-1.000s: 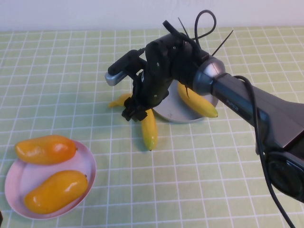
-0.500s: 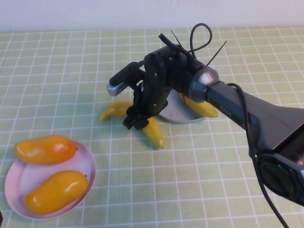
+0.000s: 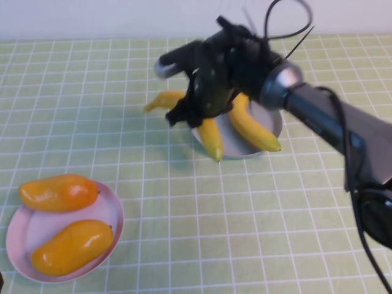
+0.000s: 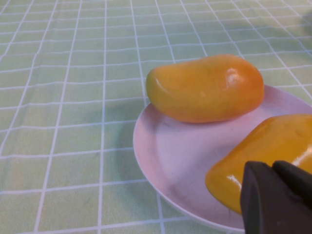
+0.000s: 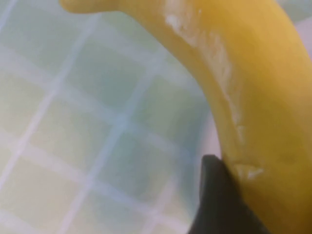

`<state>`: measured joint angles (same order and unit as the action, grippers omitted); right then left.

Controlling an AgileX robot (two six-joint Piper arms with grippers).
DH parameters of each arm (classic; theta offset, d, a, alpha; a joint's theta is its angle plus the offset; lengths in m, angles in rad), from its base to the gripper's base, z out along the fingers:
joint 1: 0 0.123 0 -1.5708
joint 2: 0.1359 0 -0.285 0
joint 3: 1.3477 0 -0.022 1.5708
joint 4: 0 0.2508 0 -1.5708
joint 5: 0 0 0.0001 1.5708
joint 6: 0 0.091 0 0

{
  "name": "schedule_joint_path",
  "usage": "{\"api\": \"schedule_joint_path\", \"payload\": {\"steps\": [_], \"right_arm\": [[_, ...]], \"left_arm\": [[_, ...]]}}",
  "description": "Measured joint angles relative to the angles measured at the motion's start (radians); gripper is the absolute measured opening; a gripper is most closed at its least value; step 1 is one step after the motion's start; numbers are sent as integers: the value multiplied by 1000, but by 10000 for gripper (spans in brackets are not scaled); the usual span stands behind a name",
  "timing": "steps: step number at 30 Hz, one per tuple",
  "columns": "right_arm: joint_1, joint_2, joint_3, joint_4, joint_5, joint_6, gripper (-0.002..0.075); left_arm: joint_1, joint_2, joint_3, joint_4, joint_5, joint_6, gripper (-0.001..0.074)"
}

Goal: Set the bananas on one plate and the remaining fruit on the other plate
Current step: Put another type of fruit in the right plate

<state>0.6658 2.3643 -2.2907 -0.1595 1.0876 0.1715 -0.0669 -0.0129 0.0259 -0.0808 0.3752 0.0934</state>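
Note:
My right gripper (image 3: 190, 113) is shut on a banana (image 3: 211, 139) near its middle and holds it up off the table. The banana's lower end hangs over the near left rim of the grey-blue plate (image 3: 271, 119); its other tip points left. In the right wrist view one dark finger (image 5: 219, 195) presses against the banana (image 5: 253, 97). A second banana (image 3: 251, 128) lies in that plate. Two mangoes (image 3: 58, 192) (image 3: 72, 246) rest on the pale pink plate (image 3: 116, 214) at the near left. My left gripper (image 4: 273, 168) is shut and empty, off the near left side of the pink plate.
A green checked cloth (image 3: 184, 214) covers the table. The right arm's dark body and cables (image 3: 318, 116) stretch from the right edge across the grey-blue plate. The other mango (image 4: 204, 87) fills the far side of the pink plate (image 4: 161, 161).
The right gripper closed on the banana that lay on the cloth, lifted it and carried it back and right to the grey-blue plate's rim. The left arm has not moved.

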Motion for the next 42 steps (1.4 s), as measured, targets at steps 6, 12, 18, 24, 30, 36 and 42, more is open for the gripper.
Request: {"api": "schedule_joint_path", "payload": {"steps": [6,12,18,24,30,36,42], "right_arm": [[-88,-12,-2,-27,-2,90,316],[-128,4,-2,4,-2,134,316],[-128,6,-2,34,-2,136,316],[-128,14,-2,45,-2,136,316],[-128,32,-2,45,-2,136,316],[-128,32,-2,45,-2,136,330],[-128,32,-2,45,-2,136,397]], "left_arm": [[0,0,0,0,0,0,-2],[0,0,0,0,0,0,-2],[0,0,0,0,0,0,-2],[0,0,0,0,0,0,-2],[0,0,0,0,0,0,-2],[0,0,0,0,0,0,-2],[0,0,0,0,0,0,-2]]}}
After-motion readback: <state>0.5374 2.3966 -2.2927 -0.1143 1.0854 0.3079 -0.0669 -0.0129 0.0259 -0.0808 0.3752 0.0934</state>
